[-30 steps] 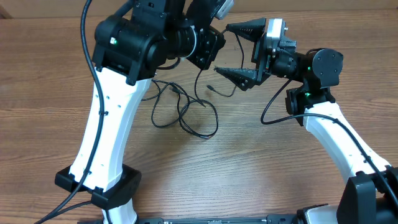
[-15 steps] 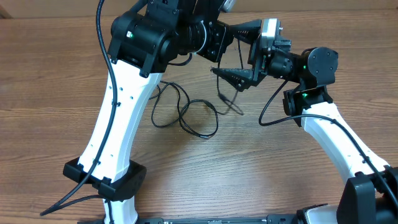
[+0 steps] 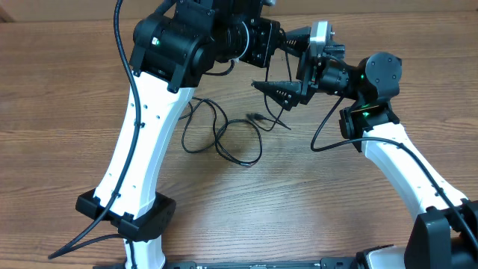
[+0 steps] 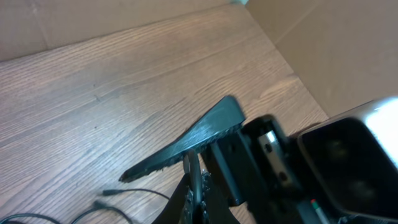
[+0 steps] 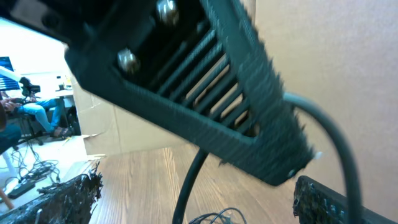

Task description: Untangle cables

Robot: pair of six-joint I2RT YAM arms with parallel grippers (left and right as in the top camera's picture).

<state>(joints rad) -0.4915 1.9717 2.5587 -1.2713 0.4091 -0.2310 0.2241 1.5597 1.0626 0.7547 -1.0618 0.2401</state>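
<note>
Nearest you on the wood-grain bench [image 3: 60, 164] lie the cables [image 3: 224, 138]: thin, limp black cords in loose overlapping loops, with a small plug end [image 3: 254, 116] at the bunch's right edge. Beyond the bunch and raised above it, your right gripper [image 3: 269, 63] has its ribbed, wedge-shaped black fingers [image 3: 280, 91] spread wide, holding nothing. The left gripper [image 4: 193, 183] sits between them, its own fingers pressed together. A black cord [image 5: 189, 180] hangs below it toward the bunch; you cannot tell whether those fingers pinch it.
</note>
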